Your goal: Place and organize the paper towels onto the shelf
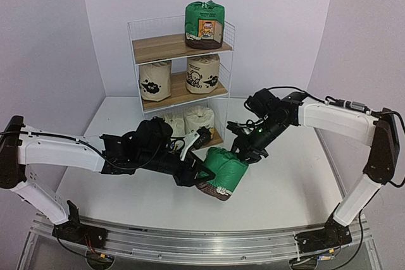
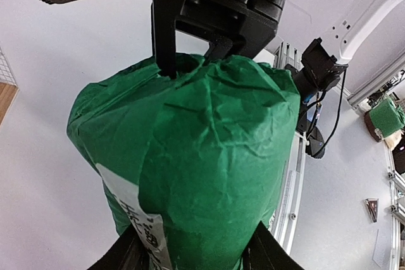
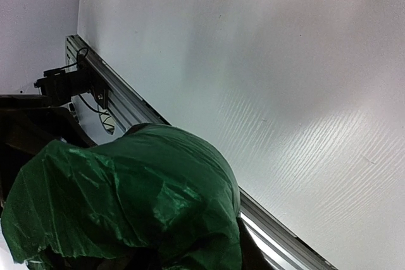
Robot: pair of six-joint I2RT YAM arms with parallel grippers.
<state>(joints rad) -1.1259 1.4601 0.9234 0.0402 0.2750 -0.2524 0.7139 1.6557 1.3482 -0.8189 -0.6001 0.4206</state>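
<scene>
Top view: the green roll [image 1: 223,172] is held tipped near the surface [image 1: 285,188], in front of the shelf [image 1: 180,47]; the right tool is half buried behind it. Left wrist: it's clamped on the roll's sides, fingers [image 2: 123,254] cut off; the right tool [image 2: 190,61] is sunk into the gathered top, grip can't be told. Right wrist: fingers hidden by wrap.

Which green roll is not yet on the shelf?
The green roll clamped in the left fingers, tilted over the table. The other green roll stands upright on the top shelf board.
</scene>
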